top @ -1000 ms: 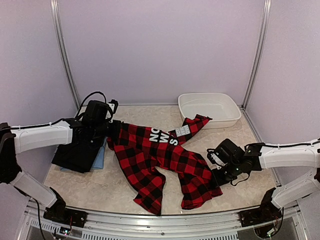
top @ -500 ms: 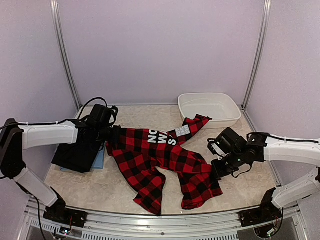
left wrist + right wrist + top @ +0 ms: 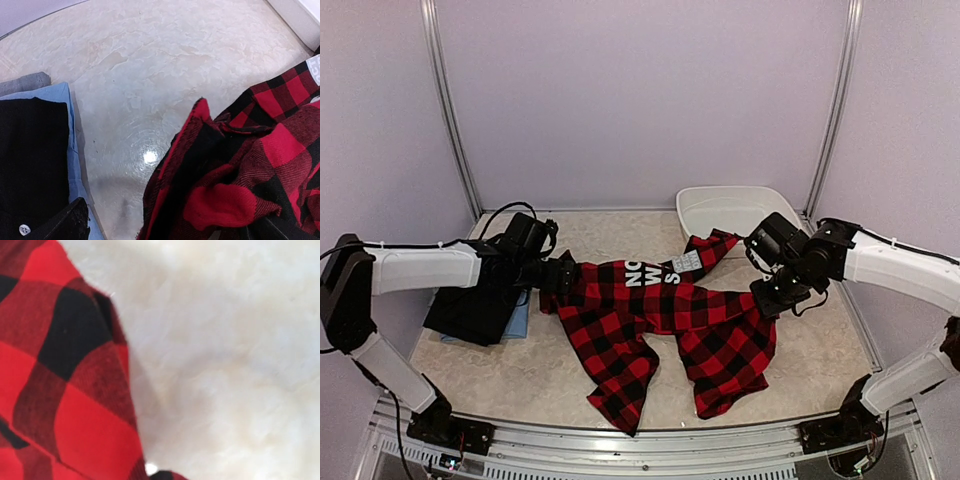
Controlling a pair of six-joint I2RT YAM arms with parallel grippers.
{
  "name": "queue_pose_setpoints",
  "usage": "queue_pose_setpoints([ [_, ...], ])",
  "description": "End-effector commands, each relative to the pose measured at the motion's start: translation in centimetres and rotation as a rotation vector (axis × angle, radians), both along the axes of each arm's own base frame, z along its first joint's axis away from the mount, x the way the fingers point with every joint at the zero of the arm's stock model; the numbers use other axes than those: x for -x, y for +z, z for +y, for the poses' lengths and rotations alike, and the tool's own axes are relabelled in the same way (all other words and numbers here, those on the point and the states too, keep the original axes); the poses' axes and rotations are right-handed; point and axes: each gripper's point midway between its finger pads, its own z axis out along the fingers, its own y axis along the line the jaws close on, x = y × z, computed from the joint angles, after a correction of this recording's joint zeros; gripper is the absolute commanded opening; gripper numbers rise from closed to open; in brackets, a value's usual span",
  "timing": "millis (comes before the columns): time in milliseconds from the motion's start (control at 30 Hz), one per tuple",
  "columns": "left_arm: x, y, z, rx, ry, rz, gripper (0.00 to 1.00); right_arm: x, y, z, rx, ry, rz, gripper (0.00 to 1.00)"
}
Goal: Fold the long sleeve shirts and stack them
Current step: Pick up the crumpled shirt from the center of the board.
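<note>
The red-and-black checked flannel shirt (image 3: 650, 320) lies spread across the table's middle, one sleeve reaching toward the basin. My right gripper (image 3: 772, 297) is shut on the shirt's right side and holds that part raised; the right wrist view shows blurred checked cloth (image 3: 60, 390) over pale table. My left gripper (image 3: 560, 275) sits at the shirt's left edge, wide open at the bunched flannel (image 3: 250, 170). The black buttoned shirt (image 3: 470, 305) (image 3: 30, 160) lies folded at the left on a light blue one (image 3: 520, 318) (image 3: 65, 105), with a grey one (image 3: 25, 82) beneath.
A white rectangular plastic basin (image 3: 692, 212) stands at the back right, its wall (image 3: 295, 15) in the corner of the left wrist view. The right forearm reaches across in front of it. Lilac walls and metal posts close in the table.
The right gripper rose and moved back toward the basin, dragging the shirt's right side up. The left gripper came down and opened at the shirt's left edge, beside the folded pile.
</note>
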Motion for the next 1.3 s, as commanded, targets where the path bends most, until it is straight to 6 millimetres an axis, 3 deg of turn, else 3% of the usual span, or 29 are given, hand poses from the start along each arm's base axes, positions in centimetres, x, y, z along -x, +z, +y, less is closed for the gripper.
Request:
queue_pose_setpoints([
  [0, 0.7, 4.2, -1.7, 0.025, -0.065, -0.124, 0.99, -2.6, 0.9, -0.8, 0.067, 0.036, -0.043, 0.00],
  [100, 2.1, 5.6, -3.0, 0.008, -0.111, -0.189, 0.99, -4.2, 0.5, -1.2, 0.072, 0.035, -0.047, 0.00],
  [200, 2.8, 6.4, -3.0, -0.017, -0.103, -0.231, 0.99, -5.3, -0.1, -0.8, 0.037, 0.062, -0.045, 0.00],
  [400, 1.8, 7.7, 1.7, -0.122, 0.113, -0.272, 0.99, -6.3, -0.7, -1.3, 0.050, 0.056, -0.040, 0.00],
  [433, 1.8, 7.5, 1.5, -0.124, 0.104, -0.266, 0.98, -6.3, -0.7, -1.3, 0.046, 0.058, -0.039, 0.00],
  [533, 2.9, 7.5, -2.3, -0.033, -0.062, -0.246, 0.97, -6.4, -1.1, -1.5, 0.043, 0.057, -0.034, 0.00],
  [600, 3.7, 7.5, -3.4, 0.036, -0.120, -0.225, 0.97, -6.4, -1.3, -1.4, 0.039, 0.061, -0.027, 0.00],
  [767, 3.5, 6.9, -1.0, 0.086, -0.039, -0.178, 0.95, -6.6, -1.8, -1.0, 0.032, 0.075, -0.010, 0.00],
  [867, 5.7, 6.9, -3.9, 0.219, -0.192, -0.132, 0.89, -6.7, -1.4, -0.6, 0.018, 0.085, -0.016, 0.00],
  [1133, 13.2, 1.9, -4.8, 0.515, -0.228, 0.065, 0.75, -7.1, -0.8, 0.2, -0.010, 0.109, -0.030, 0.00],
  [1267, 14.3, -0.1, -4.6, 0.511, -0.208, 0.087, 0.69, -7.4, -1.1, 0.7, -0.022, 0.123, -0.022, 0.00],
])
